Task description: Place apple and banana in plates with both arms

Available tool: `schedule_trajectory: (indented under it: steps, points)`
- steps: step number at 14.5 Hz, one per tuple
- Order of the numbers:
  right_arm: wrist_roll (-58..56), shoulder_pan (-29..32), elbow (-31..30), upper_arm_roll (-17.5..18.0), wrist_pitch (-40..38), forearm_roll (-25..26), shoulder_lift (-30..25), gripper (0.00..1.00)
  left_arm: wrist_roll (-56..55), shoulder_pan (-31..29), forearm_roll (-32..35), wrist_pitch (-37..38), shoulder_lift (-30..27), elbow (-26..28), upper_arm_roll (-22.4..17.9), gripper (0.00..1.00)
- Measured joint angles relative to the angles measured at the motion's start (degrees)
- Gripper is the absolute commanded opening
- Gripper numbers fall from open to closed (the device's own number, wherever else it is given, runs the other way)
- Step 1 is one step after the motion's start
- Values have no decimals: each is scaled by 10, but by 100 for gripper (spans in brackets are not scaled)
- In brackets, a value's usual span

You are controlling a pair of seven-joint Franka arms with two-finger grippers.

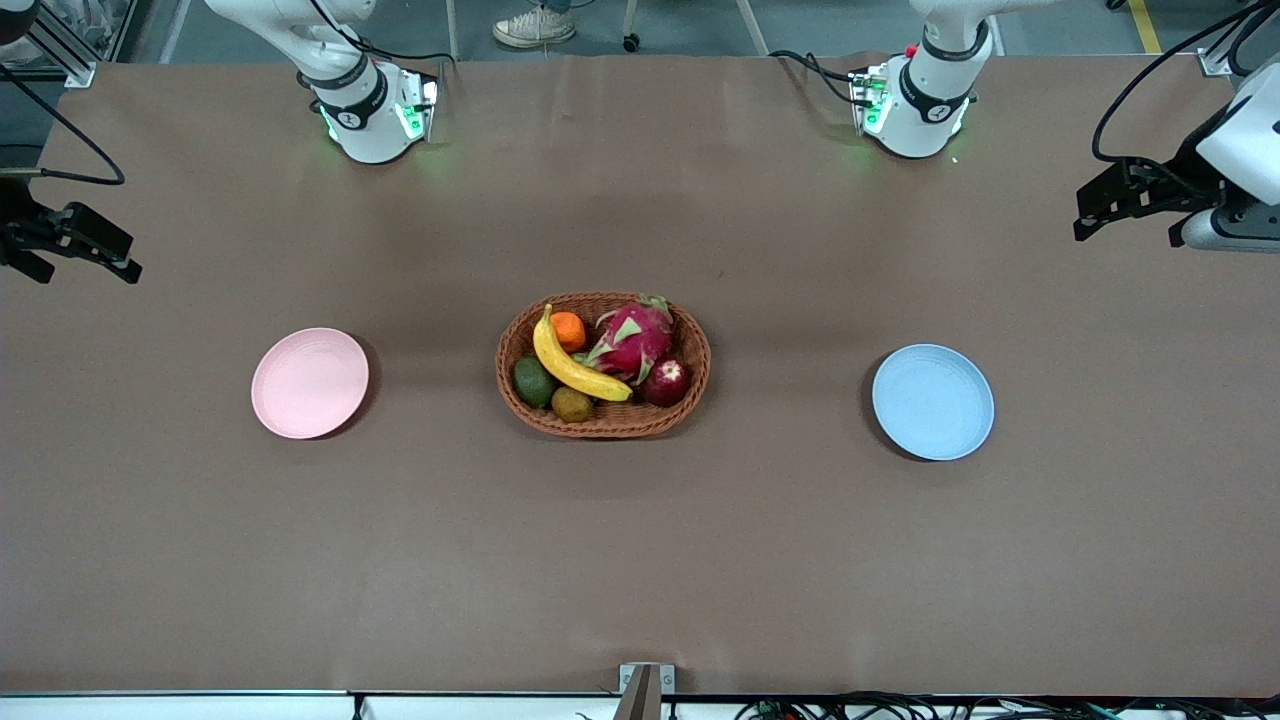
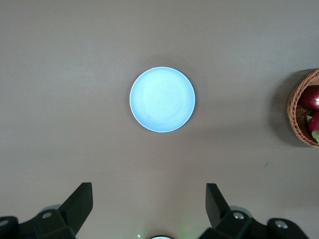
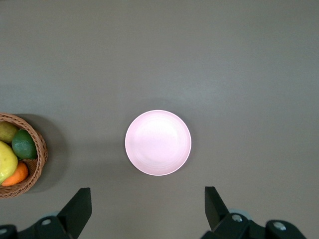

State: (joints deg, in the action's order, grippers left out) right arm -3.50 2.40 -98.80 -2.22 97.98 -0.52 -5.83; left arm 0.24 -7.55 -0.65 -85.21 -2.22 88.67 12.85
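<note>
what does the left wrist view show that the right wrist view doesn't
Only the left wrist view: the blue plate, the apple in the basket, and the open left gripper.
Only the right wrist view: the pink plate, the banana, an orange and two green fruits in the basket, and the open right gripper.
Both: the basket's edge and the brown table; both plates are empty.
</note>
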Motion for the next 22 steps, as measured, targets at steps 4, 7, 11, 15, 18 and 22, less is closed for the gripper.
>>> schedule_trajectory:
  steps: [4, 7, 11, 15, 18, 22]
  points:
    - [0, 0, 0, 0, 0, 0, 0, 100, 0, 0, 0, 1, 0, 0, 0, 100]
    - [0, 0, 0, -1, -1, 0, 0, 100, 0, 0, 0, 3, 9, 0, 0, 100]
    - [0, 0, 0, -1, -2, 0, 1, 100, 0, 7, -1, -16, 60, 2, 10, 100]
    - [0, -8, 0, 3, -1, -1, 5, 100, -59, 58, -3, -81, 131, 3, 25, 100]
    - [0, -11, 0, 5, -1, -2, 22, 100, -165, 123, -3, -150, 182, 4, 27, 100]
    - [0, -45, 1, 6, -5, -2, 59, 100, -299, 193, -3, -226, 242, 4, 28, 100]
